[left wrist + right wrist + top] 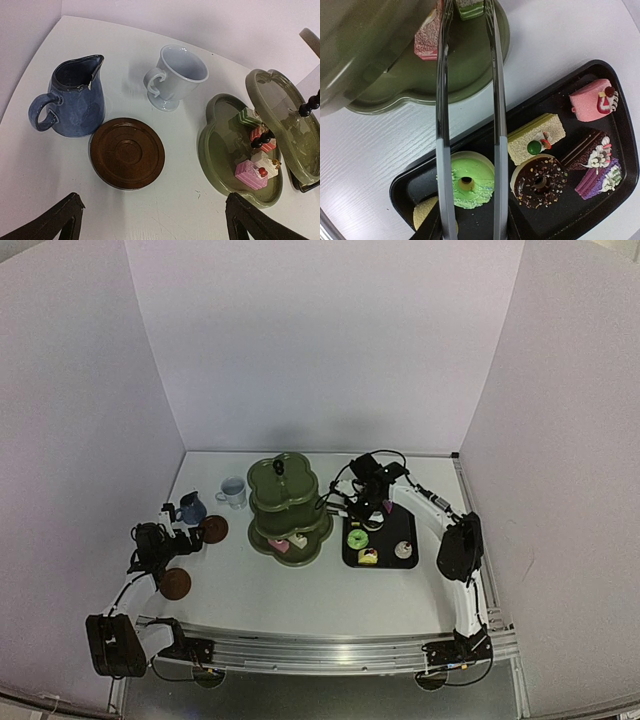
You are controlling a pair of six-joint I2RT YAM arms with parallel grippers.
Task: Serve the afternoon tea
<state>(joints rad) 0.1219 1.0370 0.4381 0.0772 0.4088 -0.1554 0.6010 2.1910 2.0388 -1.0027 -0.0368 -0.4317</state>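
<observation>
Service is looking partly done: a few small colourful cakes (252, 172) are already sitting on the bottom tier of the dark green three-tier scalloped stand (220, 145), while more are lying in the black rectangular tray (405, 192) just beside it. The right gripper (368, 502) is hanging over that tray, its jaws clamping the metal tongs (495, 125), whose arms are standing apart with nothing plainly pinched between them. The left gripper (154, 200), jaws spread wide and holding nothing, is hovering above a round brown saucer (127, 152) near the dark blue jug (75, 97) and the pale mug (177, 75) on the white tabletop (190, 210). The cakes are probably light and soft-topped. Pinching them gently, low across their flat sides, is looking safest, since frosting may smear or slip.
</observation>
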